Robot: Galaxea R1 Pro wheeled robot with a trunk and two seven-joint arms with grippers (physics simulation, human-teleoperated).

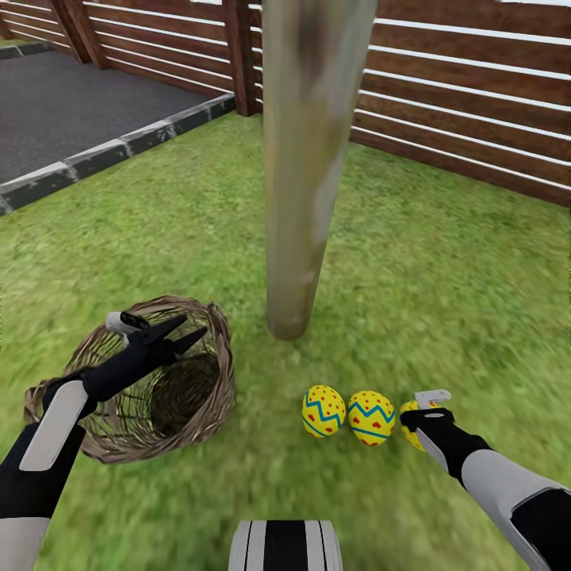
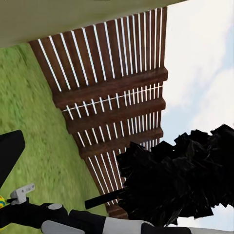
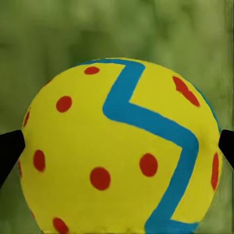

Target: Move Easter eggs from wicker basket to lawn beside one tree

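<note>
Tree [image 1: 305, 166] trunk behind two eggs [image 1: 347, 412], right jaws open around third egg [image 3: 122, 146], left jaws parted over basket [image 1: 202, 388]

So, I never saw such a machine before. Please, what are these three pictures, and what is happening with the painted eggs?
It is a simulated two-armed robot. The big picture looks down from its head; the other two come from cameras at its wrists. On the grass, two eggs lie near a tree trunk. The right hand is open around the third egg, seen close up from the right wrist. The left hand is open above the basket, which looks empty. The left wrist camera points at a fence.
</note>
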